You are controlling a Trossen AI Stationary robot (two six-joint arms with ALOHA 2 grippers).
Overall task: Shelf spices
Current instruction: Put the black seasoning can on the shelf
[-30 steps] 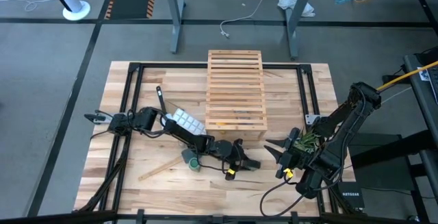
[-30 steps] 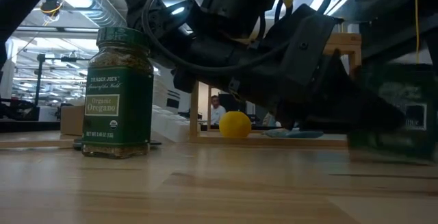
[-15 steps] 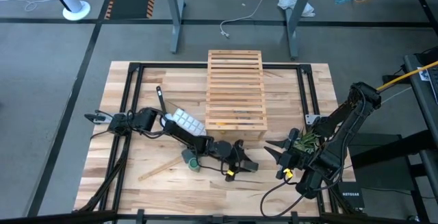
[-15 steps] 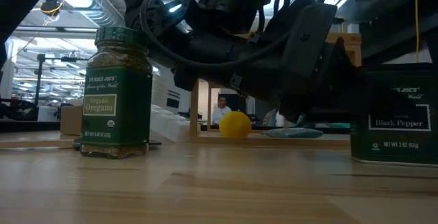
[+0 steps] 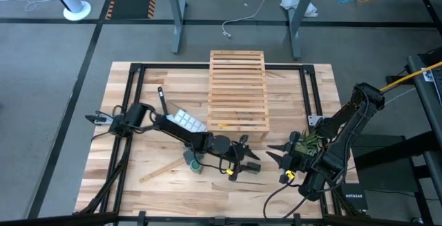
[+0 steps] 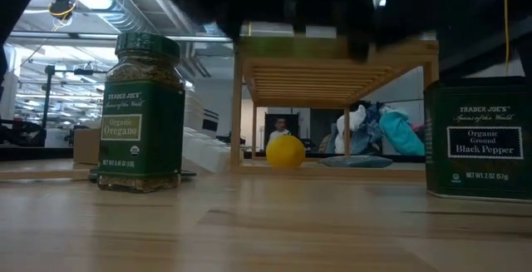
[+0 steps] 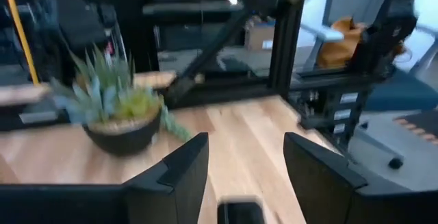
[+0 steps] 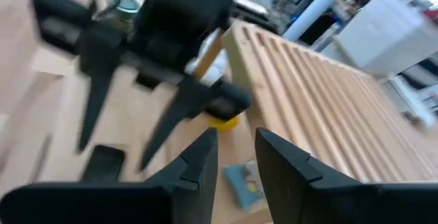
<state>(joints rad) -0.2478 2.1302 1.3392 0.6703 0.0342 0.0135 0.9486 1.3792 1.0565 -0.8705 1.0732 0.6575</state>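
Two spice containers show on the worktop (image 5: 159,177): a green-lidded oregano jar (image 6: 141,112) and a boxy dark pepper tin (image 6: 480,140), well apart, with bare wood between. One slatted wooden shelf (image 5: 237,91) stands beyond them. The left gripper (image 5: 246,162) hangs over the tin, fingers (image 7: 179,172) open, holding nothing. The right gripper (image 5: 276,155) waits near the slatted shelf, fingers narrowly apart, empty.

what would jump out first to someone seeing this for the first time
Probably the tall slatted wooden shelf standing mid-table at the far side, with the left tool hanging open just in front of it over a dark black pepper tin. In the low view a green oregano jar looms large beside that tin. The right tool waits near the shelf by a small potted plant.
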